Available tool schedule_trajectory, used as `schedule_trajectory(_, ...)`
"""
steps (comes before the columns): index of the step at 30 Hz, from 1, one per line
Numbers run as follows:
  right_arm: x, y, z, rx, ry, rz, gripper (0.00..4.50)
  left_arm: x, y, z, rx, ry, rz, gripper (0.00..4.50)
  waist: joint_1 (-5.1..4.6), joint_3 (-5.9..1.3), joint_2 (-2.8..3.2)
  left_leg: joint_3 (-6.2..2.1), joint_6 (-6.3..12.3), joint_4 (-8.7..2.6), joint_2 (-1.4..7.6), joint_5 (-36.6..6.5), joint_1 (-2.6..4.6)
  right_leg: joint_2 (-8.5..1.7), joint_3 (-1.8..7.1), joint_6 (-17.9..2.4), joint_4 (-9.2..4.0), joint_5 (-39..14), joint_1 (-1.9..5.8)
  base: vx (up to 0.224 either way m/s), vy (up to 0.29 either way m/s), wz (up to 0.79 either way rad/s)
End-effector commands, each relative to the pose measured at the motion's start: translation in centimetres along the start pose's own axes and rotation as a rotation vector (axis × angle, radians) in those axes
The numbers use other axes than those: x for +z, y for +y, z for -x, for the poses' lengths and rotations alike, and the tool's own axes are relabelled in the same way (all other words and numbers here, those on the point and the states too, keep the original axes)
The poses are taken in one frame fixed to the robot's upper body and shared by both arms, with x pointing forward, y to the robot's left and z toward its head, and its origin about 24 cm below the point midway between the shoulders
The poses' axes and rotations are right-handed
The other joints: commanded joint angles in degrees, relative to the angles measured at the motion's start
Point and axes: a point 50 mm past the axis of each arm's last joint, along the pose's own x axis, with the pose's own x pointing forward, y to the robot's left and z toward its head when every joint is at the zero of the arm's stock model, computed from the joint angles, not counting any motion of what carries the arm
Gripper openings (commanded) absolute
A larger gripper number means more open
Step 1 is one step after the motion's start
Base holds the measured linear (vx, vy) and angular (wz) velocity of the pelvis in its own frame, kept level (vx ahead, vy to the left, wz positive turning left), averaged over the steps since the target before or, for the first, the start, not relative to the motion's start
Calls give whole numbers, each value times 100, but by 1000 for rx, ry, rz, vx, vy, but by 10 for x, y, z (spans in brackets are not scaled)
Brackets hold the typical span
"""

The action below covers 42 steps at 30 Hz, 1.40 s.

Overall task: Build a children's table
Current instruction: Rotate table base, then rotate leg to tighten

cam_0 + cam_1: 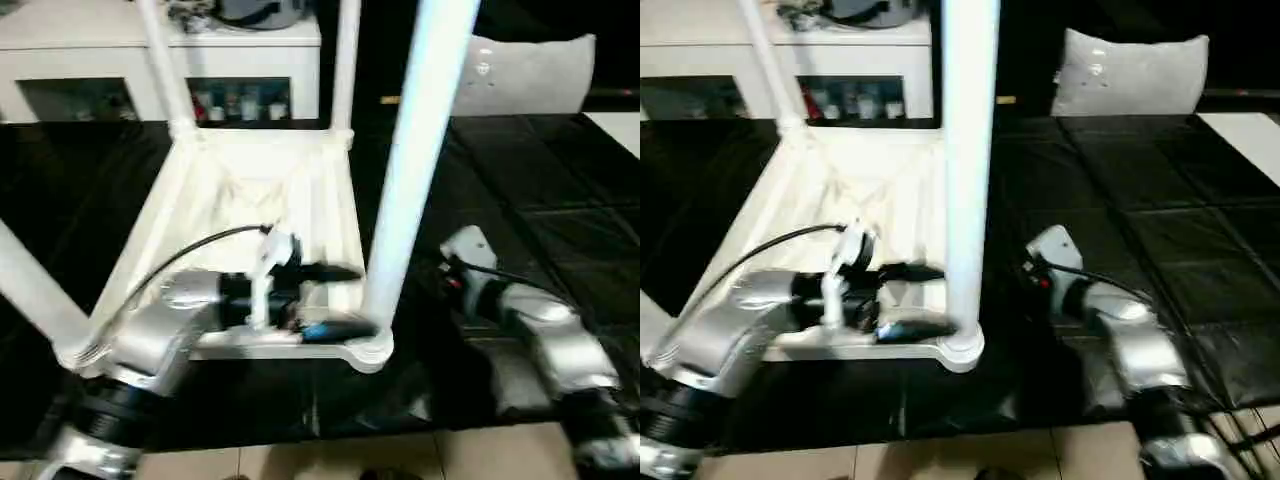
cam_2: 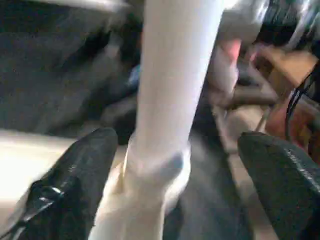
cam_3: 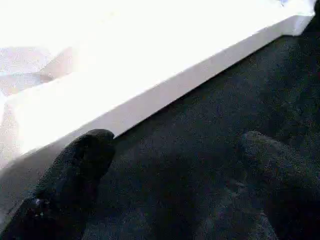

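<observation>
The left arm reaches in from the 7 o'clock corner of the head view, its silver forearm lying across the near edge of the children's table (image 1: pixel 250 200), which rests upside down on the black-covered tabletop (image 1: pixel 560 200). The left gripper (image 1: pixel 335 300) points toward 3 o'clock, its 2 black fingers (image 2: pixel 75 185) spread apart, one on each side of the base of the near right leg (image 1: pixel 415 150) without closing on it. In the left wrist view that leg rises between the 2 fingers with a clear gap on both sides.

The right arm comes in from the 5 o'clock corner, forearm angled toward 11 o'clock, and the right gripper (image 3: pixel 175 185) sits low over the black tabletop just to the 3 o'clock side of the table's near right corner socket (image 1: pixel 370 350). Its fingers (image 3: pixel 75 175) stand apart with nothing between them, facing the white side rim of the table.

The table's ribbed underside faces up. 4 white legs stand in the corner sockets: the near right one upright, the far 2 (image 1: pixel 165 60) rising beyond, and the near left one (image 1: pixel 35 290) leaning out toward 9 o'clock. A white shelf unit (image 1: pixel 160 50) stands behind at 11 o'clock, and a pale cushion (image 1: pixel 530 70) at 1 o'clock.
</observation>
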Motion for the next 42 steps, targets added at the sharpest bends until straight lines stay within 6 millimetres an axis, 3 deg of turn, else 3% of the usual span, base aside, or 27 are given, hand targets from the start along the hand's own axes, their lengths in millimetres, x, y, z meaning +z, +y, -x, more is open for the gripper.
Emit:
schedule_trajectory(1, 4, 3, 7, 56, -10, 17, 450, -8, 3, 1, -4, 104, -56, 401, 26, -364, -5, -60, 318, -437, 176, -1458, 7, -267, 274, -949, -416, -2232, 314, 0, 0, 0)
schedule_trajectory(8, 5, 9, 25, 148, 18, 48, 450, -25, 13, -1, 45, 253, -142, 334, 100, -371, -7, -65, 284, -440, 192, -1435, -6, -305, 270, -910, -419, -2339, 322, 0, 0, 0)
schedule_trajectory(10, 4, 8, 27, 152, 25, 47, 450, -27, 11, -2, 35, 264, -127, 329, 115, -367, 3, -59, 273, -432, 197, -1503, 31, -310, 273, -907, -446, -2452, 292, 0, 0, 0)
schedule_trajectory(14, 1, 8, 31, 168, 33, 36, 450, -32, 10, -7, 49, 260, -99, 293, 101, -369, 4, -64, 292, -430, 189, -1474, -8, -300, 258, -942, -442, -2410, 312, 0, 0, 0)
schedule_trajectory(24, -9, -2, 21, 176, 44, 0, 450, -41, 12, -6, 45, 318, -98, 228, 87, -364, 6, -70, 306, -411, 175, -1586, 9, -304, 226, -850, -498, -2771, 286, 0, 0, 0)
schedule_trajectory(34, -14, -3, 12, 210, 0, -29, 450, -47, 5, -2, 38, 321, -70, 150, 86, -392, 6, -65, 373, -416, 195, -1423, -25, -307, 239, -1105, -409, -2269, 320, 0, 0, 0)
schedule_trajectory(42, -3, 5, 12, 290, -96, -37, 450, -52, 0, 7, 16, 331, -59, 78, 91, -377, 13, -63, 386, -423, 194, -1507, -8, -303, 237, -944, -451, -2643, 291, 0, 0, 0)
